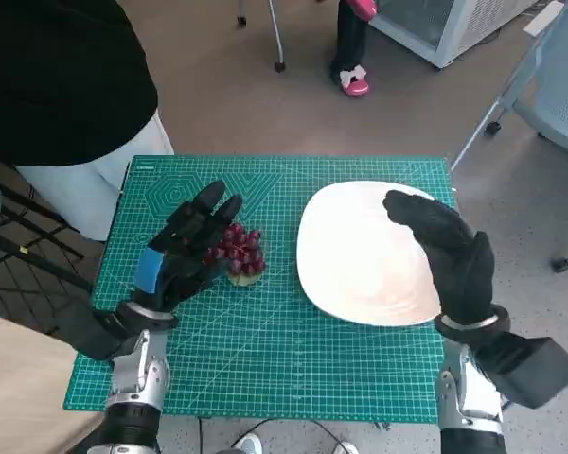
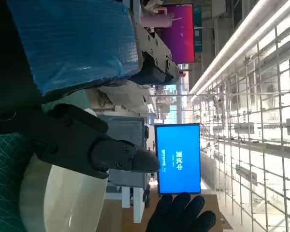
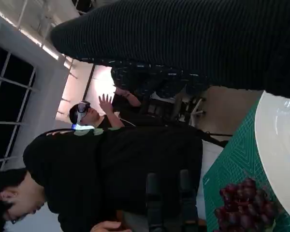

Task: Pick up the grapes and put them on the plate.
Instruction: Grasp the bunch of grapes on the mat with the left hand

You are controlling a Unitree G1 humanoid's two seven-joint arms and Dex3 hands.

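Observation:
A bunch of dark red grapes (image 1: 240, 252) lies on the green cutting mat (image 1: 265, 340), left of the white plate (image 1: 360, 255). My left hand (image 1: 185, 251), black with blue tape, hovers above and beside the grapes on their left, its fingers stretched out and apart, holding nothing. My gloved right hand (image 1: 445, 251) hovers over the plate's right side, fingers extended and empty. The right wrist view shows the grapes (image 3: 244, 208) on the mat next to the plate's rim (image 3: 280, 145). In the left wrist view I see my black fingers (image 2: 87, 145), the plate (image 2: 53, 198) and the right hand (image 2: 181, 215).
A person in a black top and white trousers (image 1: 66, 95) stands close to the table's far left corner. Feet in pink shoes (image 1: 352, 80) and chair legs (image 1: 276, 38) are beyond the table. An office chair (image 1: 549, 85) stands at the far right. People (image 3: 111, 159) show in the right wrist view.

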